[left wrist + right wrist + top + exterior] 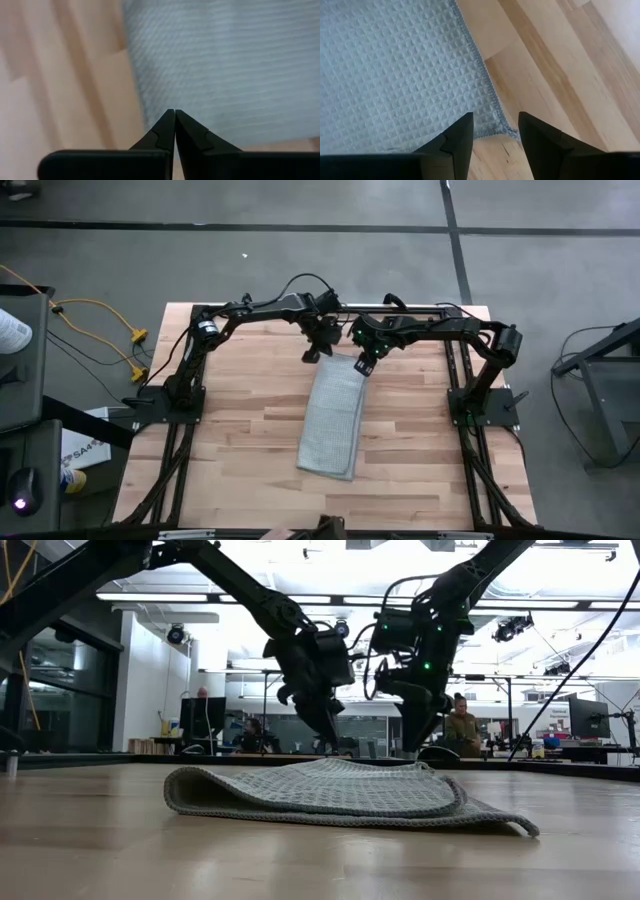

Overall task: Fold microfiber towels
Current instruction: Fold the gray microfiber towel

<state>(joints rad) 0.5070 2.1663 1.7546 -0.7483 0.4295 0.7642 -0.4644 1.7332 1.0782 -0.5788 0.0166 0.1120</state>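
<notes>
Your folded grey-blue towel [333, 420] lies mid-bench [240, 430]. Your left hand [311, 356] is clenched, empty; your right hand [364, 367] is released, both at the towel's far corners.

Ribbed cloth towel [333, 420] on smooth wooden table [240, 440].

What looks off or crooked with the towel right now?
The towel lies folded but slightly askew to the table's planks, and in the low view its layers don't line up, one bottom edge sticking out.

Folded grey towel [340, 795] lies flat on the wooden table [120, 850]; both dark arms hang just behind it; people sit beyond
</notes>
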